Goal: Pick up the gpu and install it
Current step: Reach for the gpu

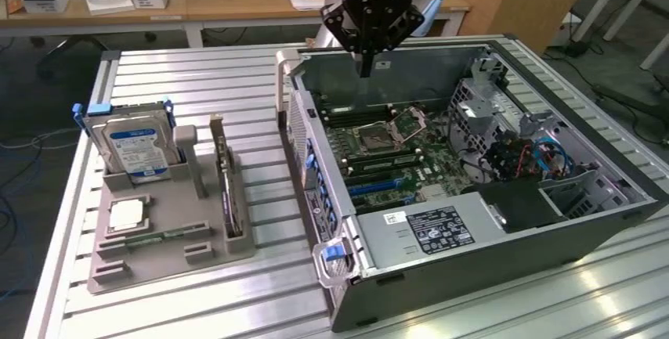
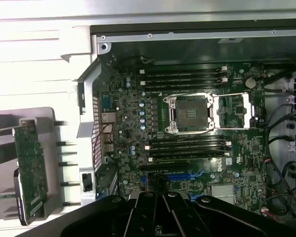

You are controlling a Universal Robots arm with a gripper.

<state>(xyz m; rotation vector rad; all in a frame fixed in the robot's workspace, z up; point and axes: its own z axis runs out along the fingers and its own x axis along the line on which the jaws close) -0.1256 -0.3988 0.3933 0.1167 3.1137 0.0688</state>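
Observation:
The gpu [image 1: 224, 186] is a thin dark card standing on its long edge in a slot of the grey holder [image 1: 168, 257], at the exterior view's left. In the wrist view the gpu [image 2: 31, 168] shows its green board face beside the case. My gripper [image 1: 365, 69] hangs over the motherboard of the open computer case [image 1: 471, 237], well away from the card. Its fingers [image 1: 365, 57] are pressed together into one narrow tip with nothing between them. The gripper's black body [image 2: 163, 217] sits over the motherboard [image 2: 187, 148], near the blue expansion slots [image 2: 180, 176].
The holder also carries a silver hard drive with a blue-white label [image 1: 133, 147], a processor chip [image 1: 125, 214] and a green memory stick [image 1: 157, 237]. Inside the case are the open processor socket [image 1: 377, 135], cables [image 1: 522, 155] and a drive cage [image 1: 486, 104]. Desks stand behind the table.

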